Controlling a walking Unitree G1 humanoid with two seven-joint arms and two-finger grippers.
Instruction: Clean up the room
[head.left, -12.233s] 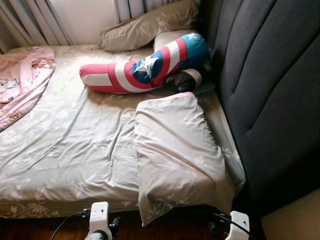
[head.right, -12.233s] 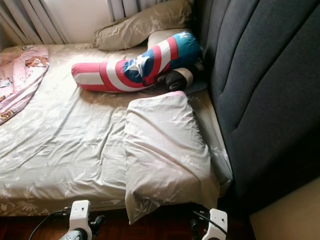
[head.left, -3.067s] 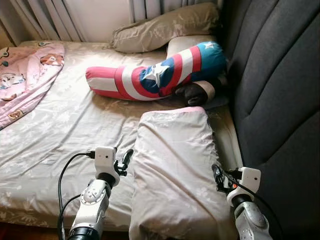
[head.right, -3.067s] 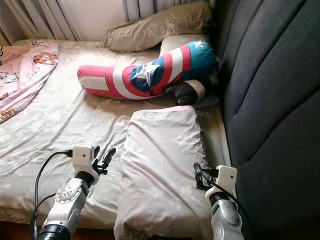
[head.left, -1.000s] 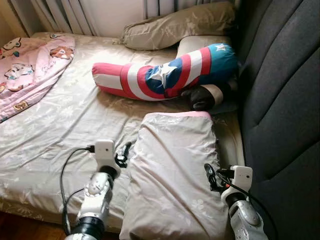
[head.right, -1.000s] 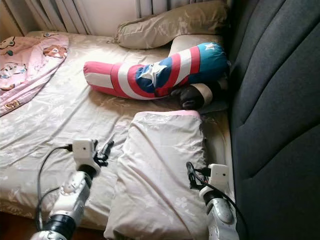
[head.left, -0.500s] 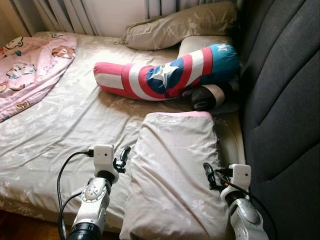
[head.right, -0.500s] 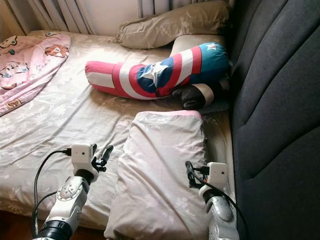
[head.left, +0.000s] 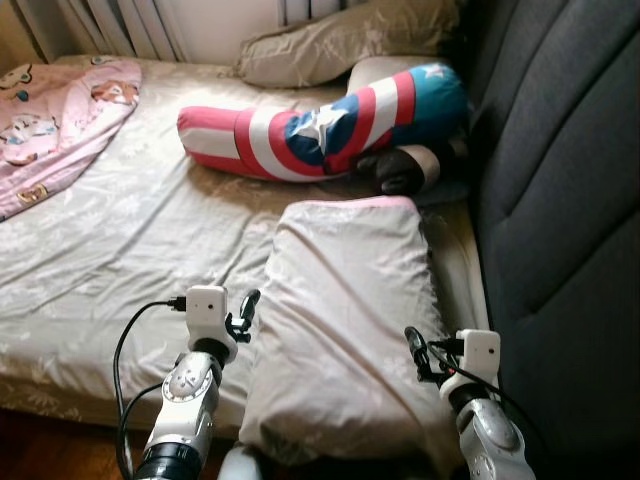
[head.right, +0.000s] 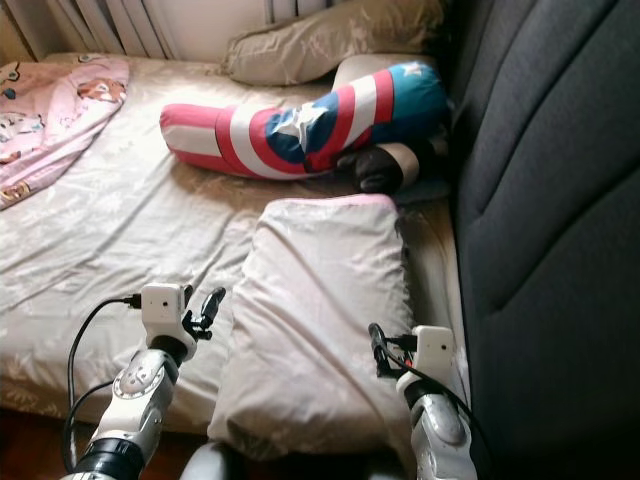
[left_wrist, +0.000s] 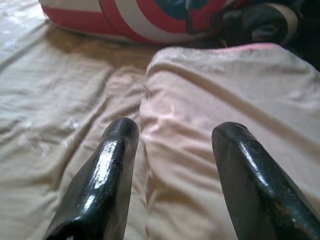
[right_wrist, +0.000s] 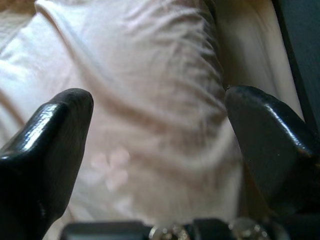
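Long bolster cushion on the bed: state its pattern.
Red and white stripes, blue with a white star; left eye view.

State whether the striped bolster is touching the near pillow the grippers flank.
Apart. The left eye view shows a strip of bedsheet between the striped bolster and the near pillow.

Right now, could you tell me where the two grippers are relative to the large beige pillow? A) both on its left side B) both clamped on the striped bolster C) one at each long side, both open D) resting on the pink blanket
C: the left gripper is at the left edge of the beige pillow and the right gripper at its right edge, each with fingers spread and nothing between them.
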